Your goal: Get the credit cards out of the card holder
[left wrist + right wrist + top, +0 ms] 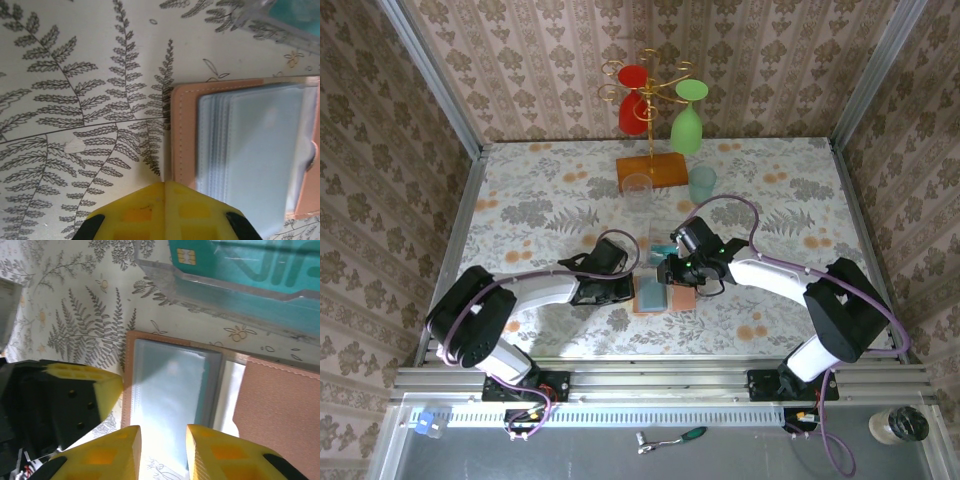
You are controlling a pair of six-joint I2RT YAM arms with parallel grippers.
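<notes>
The card holder point(170, 385) lies open like a book on the fern-print tablecloth point(75, 100), its blue-grey sleeves facing up and its salmon cover folded out flat to one side. Whether any credit cards sit in those milky sleeves cannot be told. One teal credit card point(240, 270), chip showing, lies in the clear plastic box point(155, 270) just beyond the holder's far edge. Such cards should be light, stiff and slick (thin enough to slip from a careless pinch). They are best taken by a short edge that stands proud of its sleeve and drawn straight along the pocket's mouth. The holder itself looks soft and light, so it will likely slide or lift unless it is pinned. The left gripper point(165, 200) has its fingers pressed together on nothing and sits at the holder's stitched outer border. It looks placed to hold the holder down, though contact is not certain. The right gripper point(162, 450) hovers over the sleeve page with its yellow fingers point(220, 450) spread a little and nothing visibly between them. It appears to be lining up on a pocket edge. Well beyond the holder stands a glass rack point(650, 170).
</notes>
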